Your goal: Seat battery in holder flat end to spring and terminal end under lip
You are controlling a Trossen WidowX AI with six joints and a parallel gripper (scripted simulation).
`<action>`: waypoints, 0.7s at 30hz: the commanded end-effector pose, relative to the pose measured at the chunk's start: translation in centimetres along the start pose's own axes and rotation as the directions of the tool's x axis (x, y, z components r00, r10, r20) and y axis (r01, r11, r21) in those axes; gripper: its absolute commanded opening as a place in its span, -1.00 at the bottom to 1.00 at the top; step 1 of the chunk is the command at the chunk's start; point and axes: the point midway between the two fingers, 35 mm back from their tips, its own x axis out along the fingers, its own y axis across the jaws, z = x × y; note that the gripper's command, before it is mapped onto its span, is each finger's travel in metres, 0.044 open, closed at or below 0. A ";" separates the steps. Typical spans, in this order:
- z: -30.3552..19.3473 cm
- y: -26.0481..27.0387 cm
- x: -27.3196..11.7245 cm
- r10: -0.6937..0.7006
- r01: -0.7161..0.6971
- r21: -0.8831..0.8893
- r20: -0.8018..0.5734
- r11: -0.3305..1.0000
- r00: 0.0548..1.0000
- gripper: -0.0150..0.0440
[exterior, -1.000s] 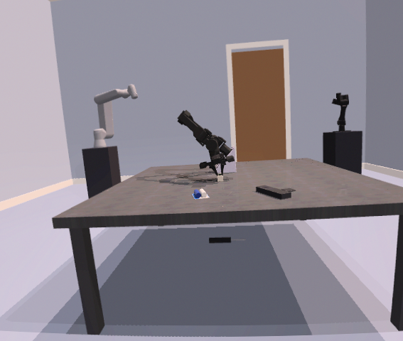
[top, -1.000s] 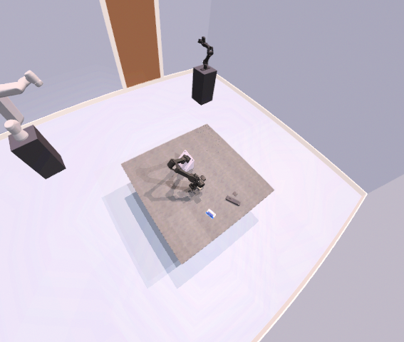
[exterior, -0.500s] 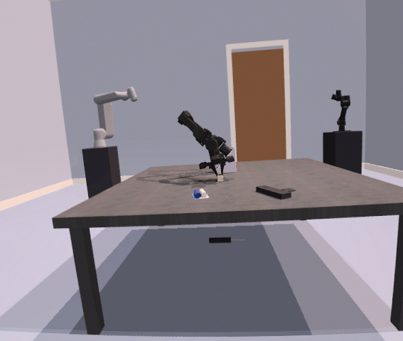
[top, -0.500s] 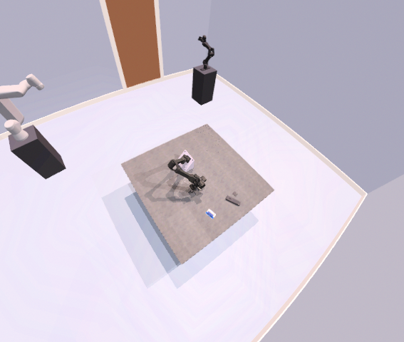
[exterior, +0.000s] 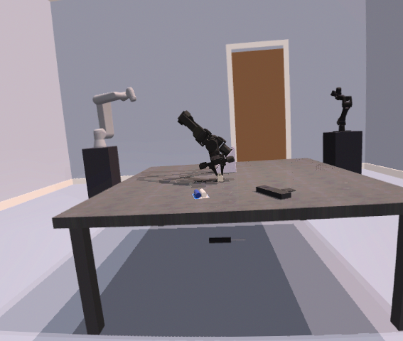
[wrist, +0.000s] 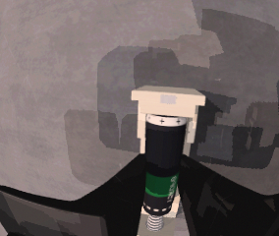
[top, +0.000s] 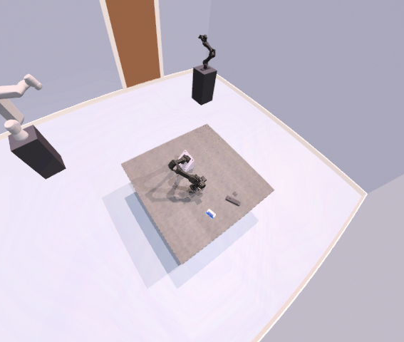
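Observation:
The cream holder (wrist: pixel 191 130) (exterior: pixel 219 179) stands on the table under my gripper. The battery (wrist: pixel 165 147), black with a green band and a white plus-marked ring, lies lengthwise in it in the wrist view. Its ringed terminal end is at the lip (wrist: pixel 168 99), which hides the terminal tip. Its flat end meets the spring (wrist: pixel 154 223) at the bottom of that view. My gripper (wrist: pixel 161 160) (exterior: pixel 219 174) is shut on the battery, one dark finger on each side. How deep the battery sits is hard to tell. The top and exterior views are too small to show it.
A blue and white pair of small cylinders (top: pixel 210 214) (exterior: pixel 197 193) lies near the table's front edge. A long black case (top: pixel 232 200) (exterior: pixel 273 192) with a small dark piece behind it lies to the right. A pale panel (top: pixel 185 154) (exterior: pixel 232 167) stands by the arm's base.

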 end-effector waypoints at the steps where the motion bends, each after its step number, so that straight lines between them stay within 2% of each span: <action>1: 0.1 -0.1 0.1 0.000 0.000 0.005 -0.004 1.000 1.000 -0.20; 4: 0.1 -0.1 0.1 0.000 0.000 0.005 -0.004 1.000 1.000 0.06; 16: 0.1 0.3 -1.5 0.001 -0.001 0.000 -0.001 1.000 1.000 0.06; 18: 0.2 0.4 -1.9 0.002 -0.002 -0.005 -0.001 1.000 1.000 0.24; 21: 0.3 1.0 -4.7 0.005 -0.005 -0.003 -0.001 1.000 1.000 0.50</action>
